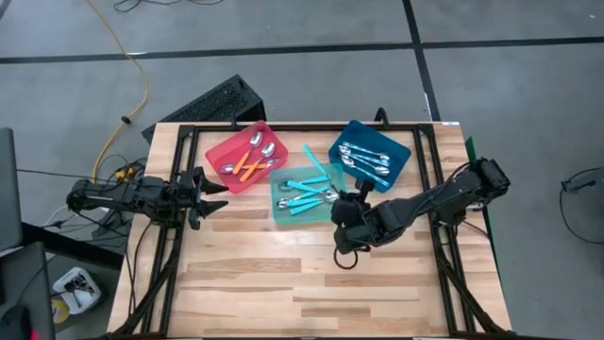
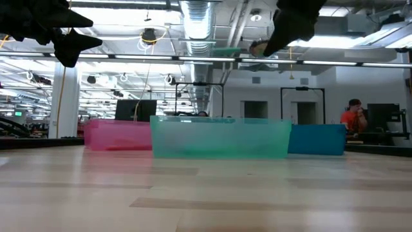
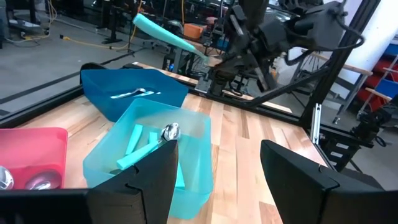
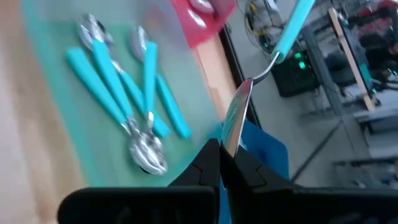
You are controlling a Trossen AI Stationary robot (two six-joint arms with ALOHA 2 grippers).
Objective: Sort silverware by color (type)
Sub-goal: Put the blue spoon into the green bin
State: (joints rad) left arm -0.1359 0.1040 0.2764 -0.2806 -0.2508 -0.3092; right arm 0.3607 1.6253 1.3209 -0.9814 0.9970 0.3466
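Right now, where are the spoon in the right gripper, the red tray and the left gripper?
teal-handled spoon (image 4: 291, 26), right wrist view, on its handle.
red tray (image 1: 219, 151), high view, on its rim.
left gripper (image 1: 209, 196), high view, between its open fingertips.

We see orange-handled spoons (image 1: 250, 162) lying in the red tray (image 1: 219, 151), teal-handled spoons (image 1: 304, 196) in the teal tray (image 1: 279, 218) and pale-handled spoons (image 1: 366, 161) in the blue tray (image 1: 401, 151). 1 teal-handled spoon (image 1: 314, 161) hangs raised above the trays, handle up.
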